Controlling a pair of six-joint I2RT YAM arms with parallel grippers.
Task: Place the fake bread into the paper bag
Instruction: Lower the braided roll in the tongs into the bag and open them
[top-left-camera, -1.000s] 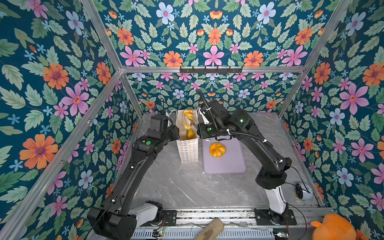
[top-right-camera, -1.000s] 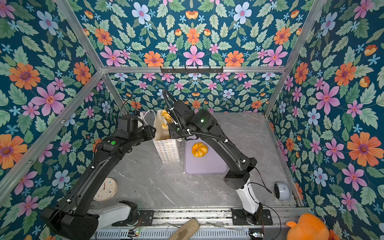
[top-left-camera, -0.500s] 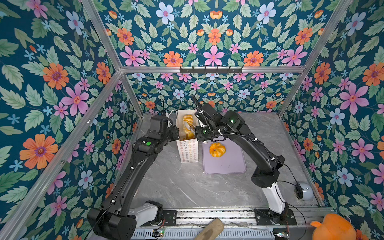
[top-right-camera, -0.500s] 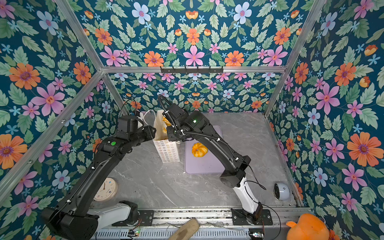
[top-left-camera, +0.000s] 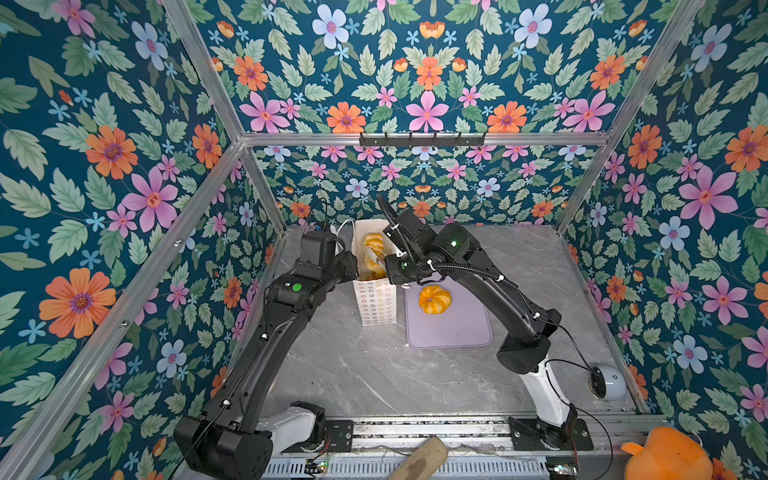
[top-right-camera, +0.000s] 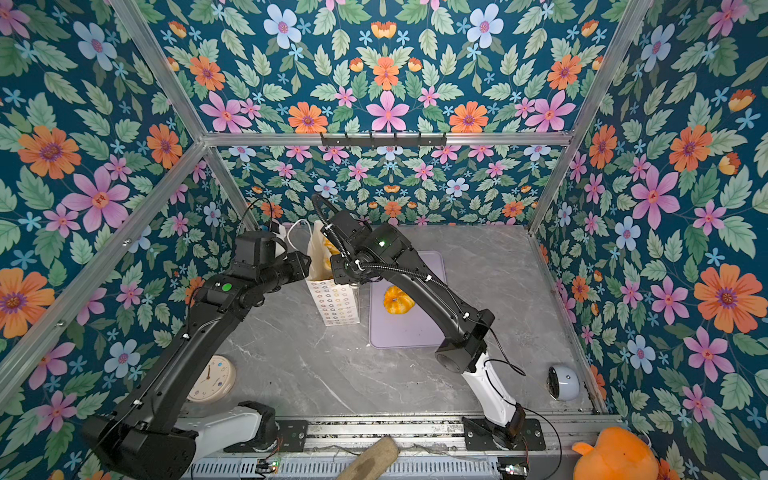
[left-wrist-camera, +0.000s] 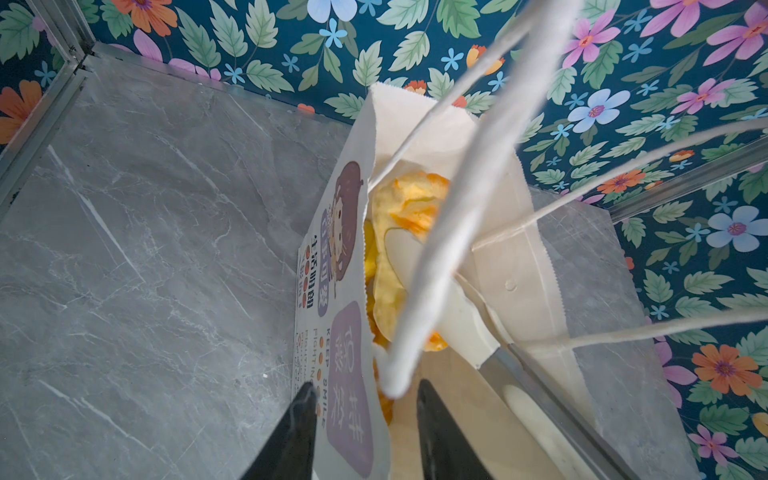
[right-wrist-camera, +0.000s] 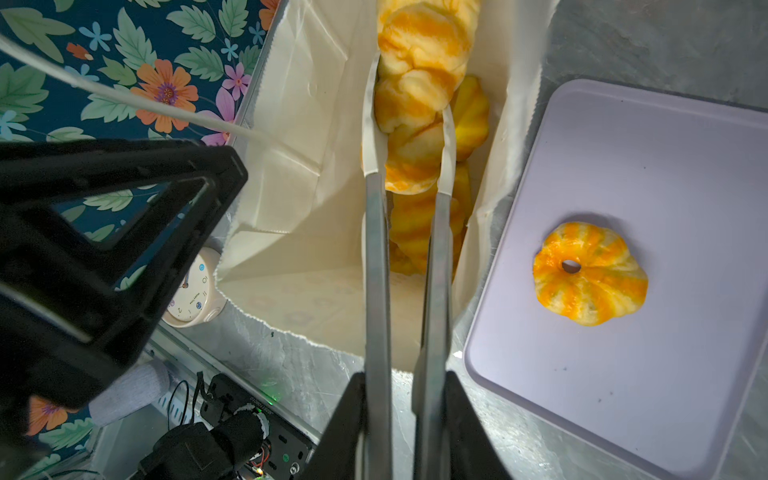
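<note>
The right claw (right-wrist-camera: 401, 382) squeezes the tongs (right-wrist-camera: 376, 249) on the braided piece (right-wrist-camera: 415, 104), inside the paper bag (right-wrist-camera: 299, 124); I'd ease them apart gently, then lift straight out; the left claw (left-wrist-camera: 363, 395) straddles the rim, grip I cannot tell

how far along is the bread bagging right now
Done: several pastries already lie in the paper bag. In hand: the right end effector, shut on tongs, holds another pastry in the bag's mouth, while the left end effector straddles its wall. Left: the ring-shaped bun on the purple mat.
</note>
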